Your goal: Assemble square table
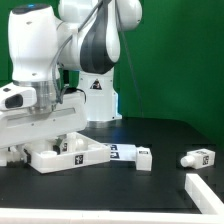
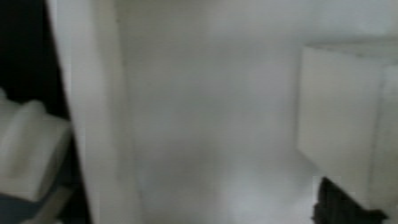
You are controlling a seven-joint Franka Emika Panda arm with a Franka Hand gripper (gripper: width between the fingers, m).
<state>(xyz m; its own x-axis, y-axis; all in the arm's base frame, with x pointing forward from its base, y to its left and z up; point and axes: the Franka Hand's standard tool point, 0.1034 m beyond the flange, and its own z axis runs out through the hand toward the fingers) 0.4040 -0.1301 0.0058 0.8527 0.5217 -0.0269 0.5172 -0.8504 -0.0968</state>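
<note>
The white square tabletop (image 1: 62, 155) lies on the black table at the exterior view's left, with a tag on its front side. My gripper (image 1: 58, 136) hangs low, right over its far left part. In the wrist view a blurred white surface (image 2: 205, 120) fills the picture. The dark fingertips (image 2: 356, 203) show only at the picture's corners, so the jaws stand wide apart with the white surface between them. I cannot tell whether they touch it. One white leg (image 1: 135, 155) lies just right of the tabletop. Another leg (image 1: 197, 158) lies further right.
A white bar (image 1: 206, 190) lies at the front right of the table. A white part (image 1: 10, 156) sits at the left edge beside the tabletop. The robot base (image 1: 95, 95) stands behind the tabletop.
</note>
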